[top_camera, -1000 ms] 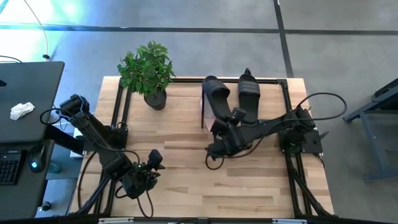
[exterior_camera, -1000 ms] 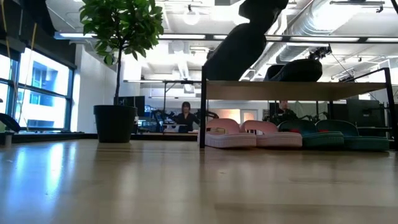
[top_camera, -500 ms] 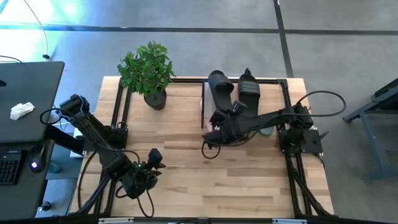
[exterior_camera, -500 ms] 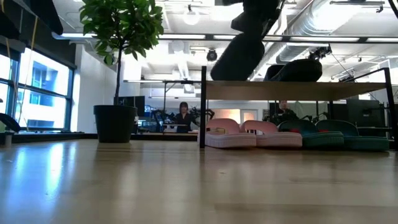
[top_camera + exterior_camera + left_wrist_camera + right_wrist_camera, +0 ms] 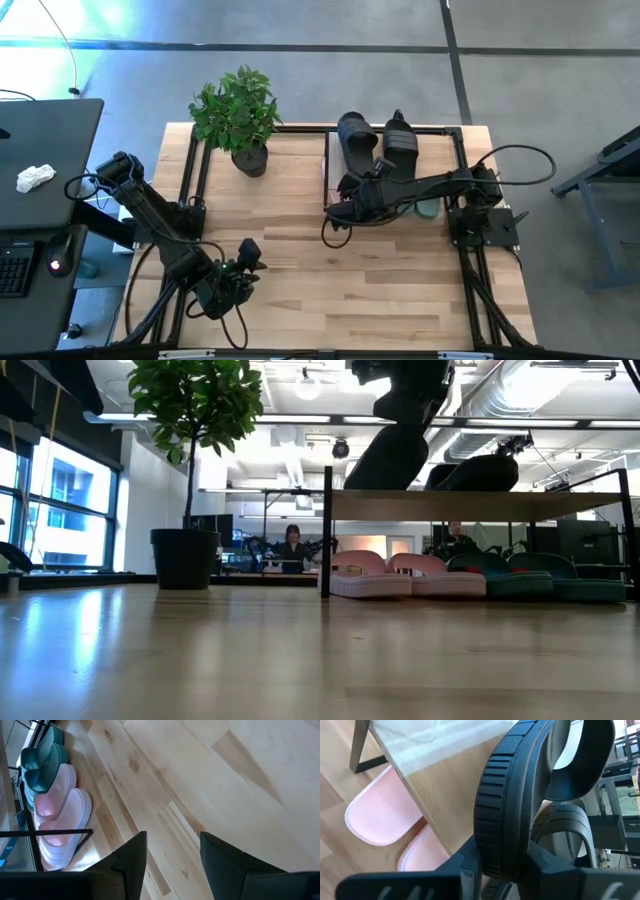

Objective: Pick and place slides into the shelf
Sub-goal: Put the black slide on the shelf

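My right gripper is shut on a black slide over the left end of the shelf. In the low view this slide is tilted, with its lower end close over the plank. The second black slide lies on the shelf top to its right. Two pink slides and two green slides rest on the table under the shelf. My left gripper is open and empty near the table's near left edge. My right gripper pinches the black slide's sole at the end nearest the wrist, with one finger on the underside and one on the footbed side. The fingers come from the table's right side. The slide slants up with its strap ahead. I cannot tell whether its lower end touches the plank.
A potted plant stands at the table's far left. Black frame rails run along the table's sides. The middle of the wooden table is bare. A person sits in the room beyond.
My right gripper has gone toward the table's far edge with the black slide, which now stands over the shelf's left end beside the other black slide. The slide stays tilted in the hold.
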`<control>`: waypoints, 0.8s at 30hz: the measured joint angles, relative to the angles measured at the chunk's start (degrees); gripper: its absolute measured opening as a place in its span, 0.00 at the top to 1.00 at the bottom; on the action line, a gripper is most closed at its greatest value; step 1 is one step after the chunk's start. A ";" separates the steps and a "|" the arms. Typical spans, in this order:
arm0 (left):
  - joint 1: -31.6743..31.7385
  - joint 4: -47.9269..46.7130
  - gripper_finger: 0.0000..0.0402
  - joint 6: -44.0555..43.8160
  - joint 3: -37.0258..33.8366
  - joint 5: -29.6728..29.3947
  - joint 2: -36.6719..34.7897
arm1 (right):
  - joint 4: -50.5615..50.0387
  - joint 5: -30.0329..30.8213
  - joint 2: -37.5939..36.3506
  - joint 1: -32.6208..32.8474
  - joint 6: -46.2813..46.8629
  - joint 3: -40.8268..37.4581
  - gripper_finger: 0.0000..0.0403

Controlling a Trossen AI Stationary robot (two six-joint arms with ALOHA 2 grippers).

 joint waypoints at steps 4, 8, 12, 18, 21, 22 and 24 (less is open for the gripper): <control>0.00 0.02 0.59 0.00 0.00 0.00 0.00 | 2.46 -1.70 0.00 0.00 -3.06 0.00 0.83; 0.00 0.02 0.59 0.00 0.00 0.00 0.00 | 5.84 -4.49 0.00 -0.02 -6.48 -0.02 0.84; 0.00 0.02 0.59 0.00 0.00 0.00 0.00 | 8.49 -6.24 0.00 -0.01 -9.95 -0.02 0.82; 0.00 0.02 0.59 0.00 0.00 0.01 0.00 | 10.25 -7.34 0.00 0.02 -11.07 -0.02 0.71; -0.02 0.02 0.59 0.00 0.00 0.00 0.00 | 11.35 -9.73 0.02 0.06 -12.12 -0.02 0.64; -0.02 0.02 0.59 0.00 0.00 0.02 0.00 | 11.99 -10.17 0.02 0.08 -12.44 -0.02 0.61; -0.02 0.02 0.59 0.00 0.00 0.02 0.00 | 13.08 -10.27 0.04 0.09 -12.45 -0.02 0.57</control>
